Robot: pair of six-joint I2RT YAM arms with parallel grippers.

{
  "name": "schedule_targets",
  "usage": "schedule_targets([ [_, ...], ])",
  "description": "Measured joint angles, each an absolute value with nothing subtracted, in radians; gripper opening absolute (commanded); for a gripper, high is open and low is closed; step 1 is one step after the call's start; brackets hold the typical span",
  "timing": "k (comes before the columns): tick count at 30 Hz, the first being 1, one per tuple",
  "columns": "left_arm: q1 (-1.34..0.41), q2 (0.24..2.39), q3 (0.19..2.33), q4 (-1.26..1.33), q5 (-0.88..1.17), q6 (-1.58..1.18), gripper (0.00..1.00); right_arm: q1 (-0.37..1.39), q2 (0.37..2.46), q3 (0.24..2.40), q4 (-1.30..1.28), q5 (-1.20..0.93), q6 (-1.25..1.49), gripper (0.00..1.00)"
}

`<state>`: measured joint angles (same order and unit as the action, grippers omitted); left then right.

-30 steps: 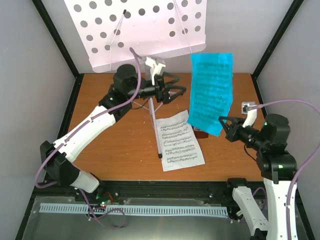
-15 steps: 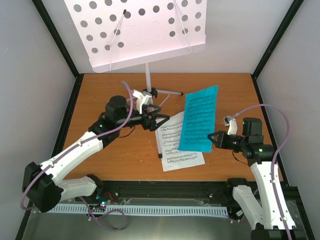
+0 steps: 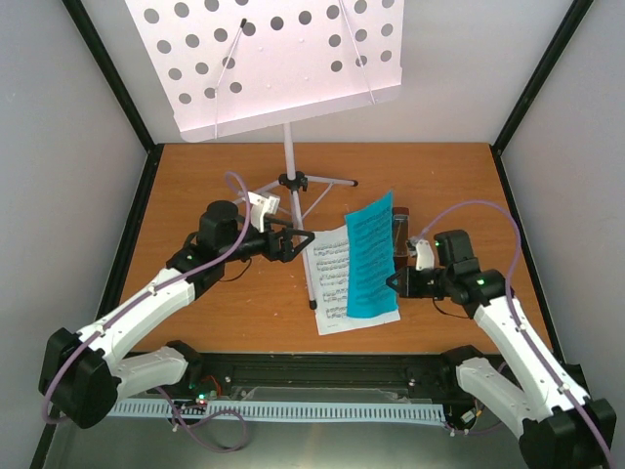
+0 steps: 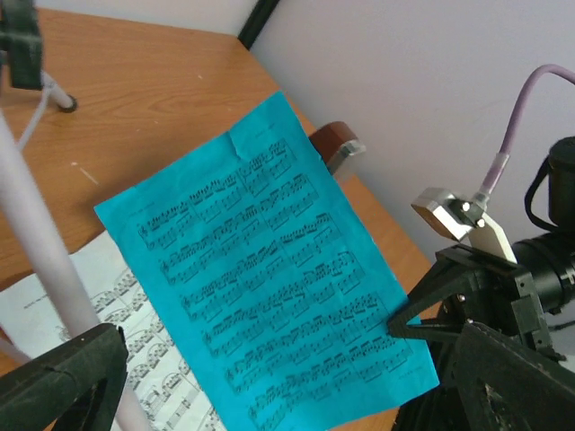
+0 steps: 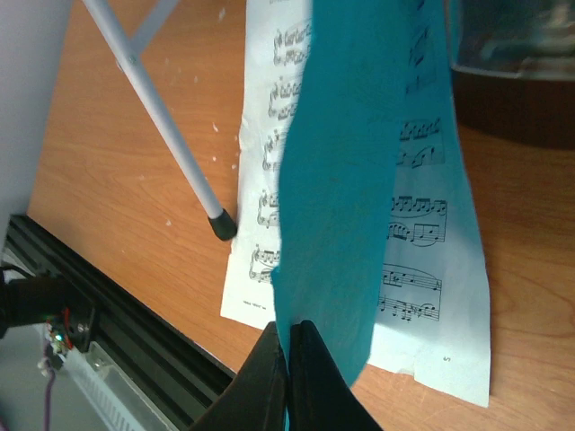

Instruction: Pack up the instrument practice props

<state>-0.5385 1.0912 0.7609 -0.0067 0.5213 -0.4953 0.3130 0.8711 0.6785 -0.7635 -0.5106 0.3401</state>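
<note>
The blue music sheet [image 3: 369, 259] hangs on edge over the white music sheet [image 3: 332, 283], which lies flat on the table. My right gripper [image 3: 394, 284] is shut on the blue sheet's right edge, fingertips pressed together [image 5: 289, 330]. The brown metronome [image 3: 401, 244] peeks out behind the blue sheet [image 4: 269, 260]. The white music stand [image 3: 264, 59] stands at the back, one leg [image 3: 305, 264] running beside the white sheet. My left gripper [image 3: 303, 241] is open and empty, left of the sheets, facing them [image 4: 287, 359].
The stand's tripod hub [image 3: 290, 181] and its legs spread over the middle of the wooden table [image 3: 215, 186]. A black rail [image 3: 322, 366] runs along the near edge. Grey walls and black frame posts [image 3: 107, 78] close in the sides.
My right gripper brought the blue sheet down and left, from high in the air to just over the white sheet. My left gripper pulled back from the stand and opened wider.
</note>
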Motion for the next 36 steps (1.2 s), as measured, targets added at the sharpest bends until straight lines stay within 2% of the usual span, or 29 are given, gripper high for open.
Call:
schedule_targets([
  [8, -0.538, 1.077, 0.710, -0.009, 0.436, -0.529, 1.00, 0.402, 0.998, 0.667, -0.673, -0.392, 0.384, 0.03],
  [10, -0.538, 1.081, 0.686, 0.006, 0.427, -0.555, 0.99, 0.426, 1.031, 0.665, -0.648, -0.381, 0.392, 0.06],
  [12, -0.538, 1.094, 0.673, 0.024, 0.419, -0.580, 0.99, 0.451, 1.065, 0.665, -0.632, -0.367, 0.398, 0.14],
  [15, -0.538, 1.129, 0.670, 0.053, 0.400, -0.617, 0.99, 0.473, 1.087, 0.665, -0.632, -0.330, 0.402, 0.34],
  [20, -0.538, 1.174, 0.670, 0.098, 0.342, -0.657, 0.95, 0.479, 1.063, 0.665, -0.633, -0.277, 0.414, 0.57],
  [24, -0.538, 1.222, 0.677, 0.124, 0.305, -0.657, 0.86, 0.479, 1.024, 0.665, -0.642, -0.209, 0.417, 0.81],
  [28, -0.538, 1.299, 0.728, 0.114, 0.280, -0.628, 0.74, 0.479, 0.983, 0.691, -0.685, -0.133, 0.420, 0.98],
  [31, -0.538, 1.325, 0.747, 0.111, 0.265, -0.604, 0.68, 0.479, 0.925, 0.727, -0.711, -0.114, 0.417, 1.00],
  [36, -0.538, 1.331, 0.748, 0.115, 0.247, -0.576, 0.63, 0.479, 0.785, 0.739, -0.722, -0.106, 0.424, 1.00],
])
